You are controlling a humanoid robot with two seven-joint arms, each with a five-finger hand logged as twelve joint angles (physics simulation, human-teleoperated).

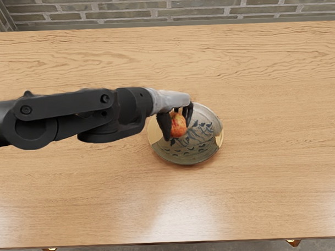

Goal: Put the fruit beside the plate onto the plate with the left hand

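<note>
Item: small round red-orange fruit, yellowish blush, smooth skin.
Location: frame centre, over left part of grey-green patterned ceramic plate with golden rim; we cannot tell whether fruit touches plate.
Holder: left hand, arm entering from frame left, dark fingers wrapped around fruit, clasping it.
Step, as we judge: placement.
Next move calls for lowering onto plate, uncurling fingers, lifting hand clear without rolling fruit off.
Support: light wooden table.
</note>
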